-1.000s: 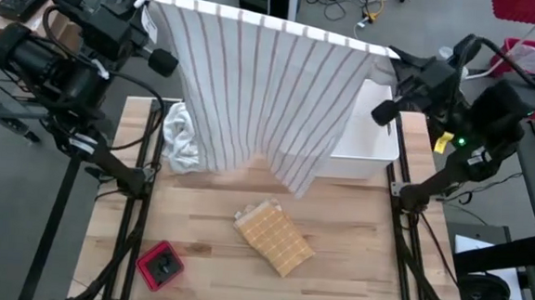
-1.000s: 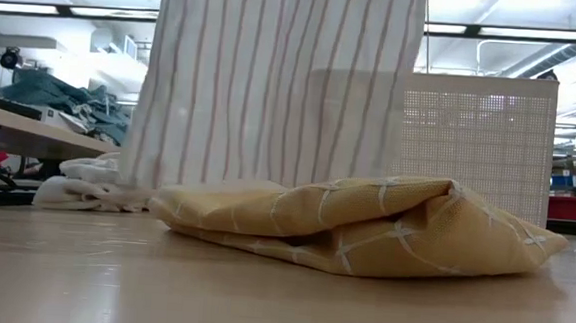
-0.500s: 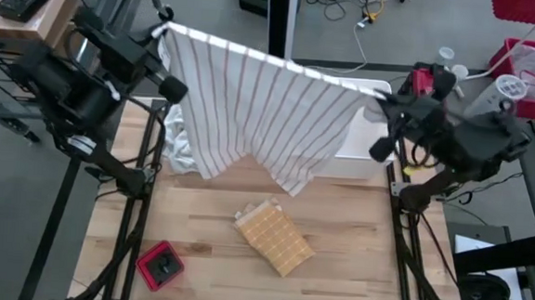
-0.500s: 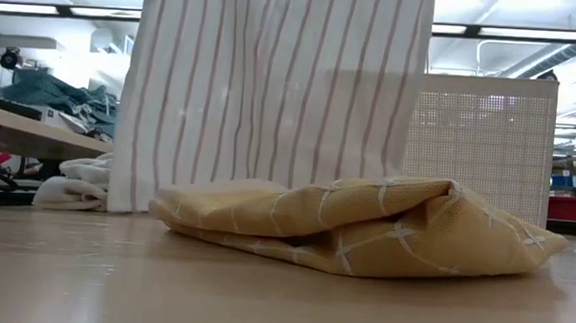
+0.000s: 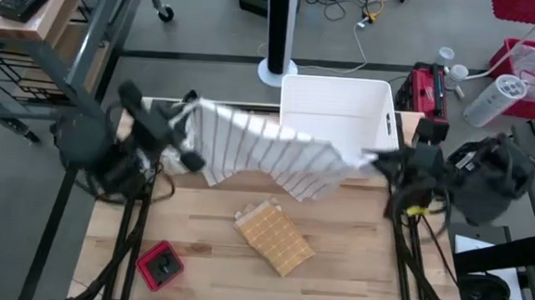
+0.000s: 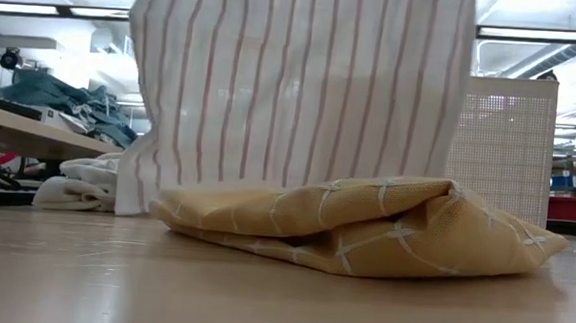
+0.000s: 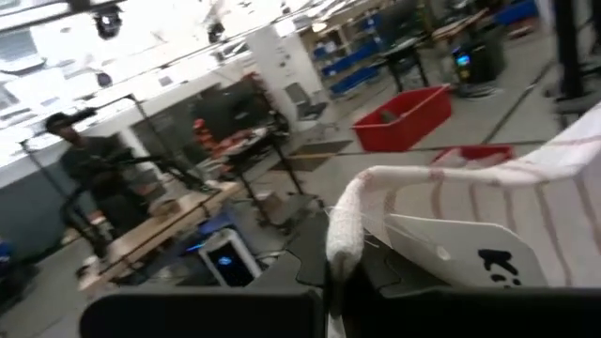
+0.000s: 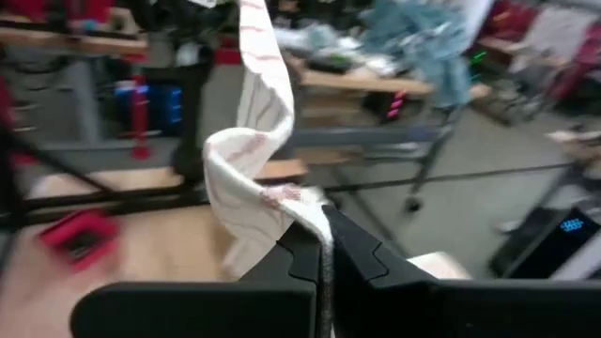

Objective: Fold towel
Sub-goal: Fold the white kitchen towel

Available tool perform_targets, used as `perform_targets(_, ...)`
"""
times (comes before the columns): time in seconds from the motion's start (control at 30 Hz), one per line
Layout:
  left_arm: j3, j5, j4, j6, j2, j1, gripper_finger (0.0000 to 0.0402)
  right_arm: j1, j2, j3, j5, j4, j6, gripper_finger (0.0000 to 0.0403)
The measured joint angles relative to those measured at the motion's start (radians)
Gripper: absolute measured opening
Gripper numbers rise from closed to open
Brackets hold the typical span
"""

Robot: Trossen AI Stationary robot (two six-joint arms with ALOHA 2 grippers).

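The white towel with thin reddish stripes [image 5: 267,150] is stretched between my two grippers over the table's far half. In the low view the striped towel [image 6: 293,82] hangs as a wide curtain, its lower edge hidden behind a folded yellow cloth [image 6: 364,226]. My left gripper [image 5: 191,116] is shut on the towel's left top corner, and my right gripper [image 5: 371,160] is shut on the right top corner. My left gripper [image 7: 334,274] and my right gripper [image 8: 324,252] each show cloth clamped between dark fingers in their wrist views. My left gripper pinches the towel's upper left corner [image 7: 344,230] between its two fingers; the cloth is bunched into a small roll there. The towel's top edge runs off toward the other arm, and the rest hangs below. My right gripper pinches the upper right corner [image 8: 299,208] between its two fingers, the cloth gathered in folds. From there the towel twists away toward the left arm, and its body hangs below the hold.
A white bin [image 5: 335,106] stands at the table's far edge behind the towel. The folded yellow cloth [image 5: 276,236] lies mid-table, and a red-and-black object [image 5: 160,263] sits near the near left corner. A crumpled white cloth [image 6: 76,184] lies at the left. A person [image 7: 80,160] stands beyond the table.
Both grippers have come down and toward the table's near edge, keeping hold of the towel's corners. The towel's top edge has dropped from high over the far edge to low in front of the bin. The hanging cloth has swung and widened in the low view.
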Motion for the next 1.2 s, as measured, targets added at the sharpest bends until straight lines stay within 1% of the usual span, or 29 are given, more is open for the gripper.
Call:
perform_targets(0.13, -0.091, -0.092, 0.004, -0.105, -0.003, -0.159, 0.0, 0.087, 0.03, 0.0, -0.044, -0.136, 0.224, 0.0)
perform_targets(0.2, -0.132, -0.096, 0.005, -0.152, -0.003, -0.234, 0.0, 0.13, 0.056, -0.001, -0.073, -0.189, 0.333, 0.0)
perform_targets(0.37, -0.197, -0.097, 0.051, -0.347, -0.001, -0.413, 0.0, 0.233, 0.12, -0.013, -0.171, -0.15, 0.416, 0.0)
perform_targets(0.43, -0.215, -0.097, 0.094, -0.41, 0.01, -0.469, 0.0, 0.27, 0.142, -0.012, -0.182, -0.151, 0.474, 0.0)
perform_targets(0.5, -0.238, -0.097, 0.152, -0.438, 0.025, -0.516, 0.0, 0.306, 0.166, -0.012, -0.193, -0.151, 0.529, 0.0)
perform_targets(0.6, -0.264, -0.096, 0.239, -0.472, 0.047, -0.568, 0.0, 0.354, 0.204, -0.012, -0.213, -0.151, 0.595, 0.0)
perform_targets(0.77, -0.31, -0.091, 0.35, -0.557, 0.079, -0.651, 0.0, 0.43, 0.263, -0.012, -0.315, -0.149, 0.665, 0.0)
perform_targets(0.83, -0.318, -0.082, 0.393, -0.566, 0.093, -0.67, 0.0, 0.453, 0.287, -0.012, -0.363, -0.146, 0.677, 0.0)
perform_targets(0.9, -0.316, -0.079, 0.43, -0.566, 0.1, -0.681, 0.0, 0.475, 0.305, -0.012, -0.383, -0.146, 0.69, 0.0)
perform_targets(1.03, -0.307, -0.027, 0.434, -0.564, 0.126, -0.682, 0.0, 0.501, 0.327, -0.011, -0.381, -0.148, 0.688, 0.0)
perform_targets(1.07, -0.307, -0.028, 0.43, -0.558, 0.131, -0.682, 0.0, 0.502, 0.329, -0.011, -0.371, -0.152, 0.681, 0.0)
perform_targets(1.13, -0.308, -0.079, 0.418, -0.549, 0.133, -0.682, 0.0, 0.502, 0.329, -0.011, -0.332, -0.163, 0.664, 0.0)
perform_targets(1.2, -0.315, -0.094, 0.384, -0.556, 0.129, -0.68, 0.0, 0.493, 0.323, -0.011, -0.298, -0.186, 0.659, 0.0)
